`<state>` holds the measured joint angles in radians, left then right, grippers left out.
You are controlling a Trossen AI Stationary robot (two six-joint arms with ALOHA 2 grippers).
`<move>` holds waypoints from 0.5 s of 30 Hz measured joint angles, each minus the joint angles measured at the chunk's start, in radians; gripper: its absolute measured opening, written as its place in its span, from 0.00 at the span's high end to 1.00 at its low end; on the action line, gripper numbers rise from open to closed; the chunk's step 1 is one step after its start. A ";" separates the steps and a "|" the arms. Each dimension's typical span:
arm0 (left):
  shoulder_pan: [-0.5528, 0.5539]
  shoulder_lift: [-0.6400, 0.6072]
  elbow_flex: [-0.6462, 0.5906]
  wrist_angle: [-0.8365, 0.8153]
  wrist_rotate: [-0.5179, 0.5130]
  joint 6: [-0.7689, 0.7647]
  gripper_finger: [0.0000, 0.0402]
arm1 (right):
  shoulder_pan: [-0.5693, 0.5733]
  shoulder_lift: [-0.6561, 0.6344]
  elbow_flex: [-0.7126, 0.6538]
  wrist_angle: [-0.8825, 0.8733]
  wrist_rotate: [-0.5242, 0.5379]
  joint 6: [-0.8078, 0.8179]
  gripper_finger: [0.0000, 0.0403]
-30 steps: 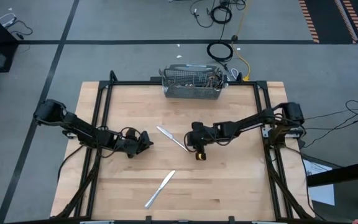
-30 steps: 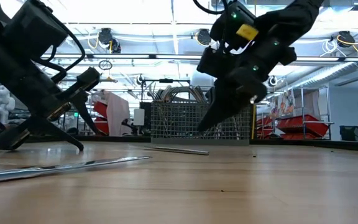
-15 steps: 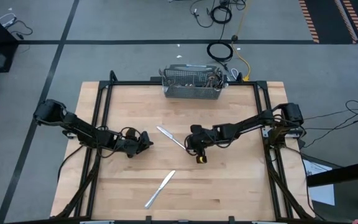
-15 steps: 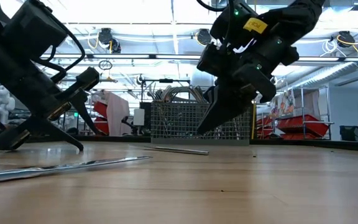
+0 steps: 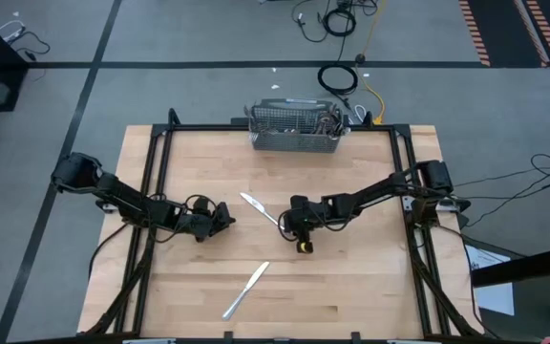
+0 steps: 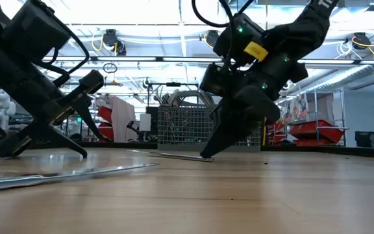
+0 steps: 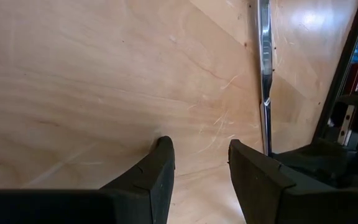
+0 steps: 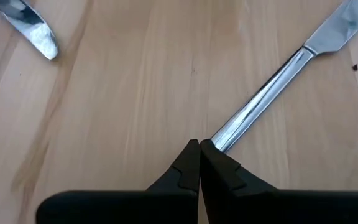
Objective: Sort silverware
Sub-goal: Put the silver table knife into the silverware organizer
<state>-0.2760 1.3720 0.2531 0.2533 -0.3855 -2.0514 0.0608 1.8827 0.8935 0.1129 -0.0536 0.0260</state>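
At mid-table my right gripper [image 8: 199, 149], pinched shut and empty, noses the knife [image 8: 272, 93] handle, probably nudging it; left gripper [image 7: 197, 162] waits part-open, empty.

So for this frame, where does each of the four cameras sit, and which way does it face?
High: overhead, straight down; both arms, mesh basket, two knives.
Low: table height, level across; right gripper at the table, left gripper waiting.
Left wrist: past its open fingers at wood.
Right wrist: past its shut fingers at the knife handle.
Shared: that knife shows overhead and in the right wrist view.
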 joint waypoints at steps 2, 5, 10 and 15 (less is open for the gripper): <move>0.000 0.000 0.000 0.000 -0.003 -0.001 0.61 | 0.000 0.008 0.000 0.001 0.000 0.013 1.00; 0.003 0.000 0.000 -0.002 -0.033 -0.001 0.61 | 0.000 0.018 0.000 -0.009 0.000 0.018 1.00; 0.057 0.000 -0.001 -0.011 -0.101 0.013 0.61 | 0.000 0.019 0.000 -0.041 0.000 0.018 1.00; 0.162 0.000 -0.001 -0.004 -0.148 0.021 0.61 | 0.000 0.020 0.000 -0.051 0.000 0.017 1.00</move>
<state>-0.1138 1.3724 0.2523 0.2489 -0.5334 -2.0305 0.0608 1.9023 0.8938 0.0622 -0.0540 0.0425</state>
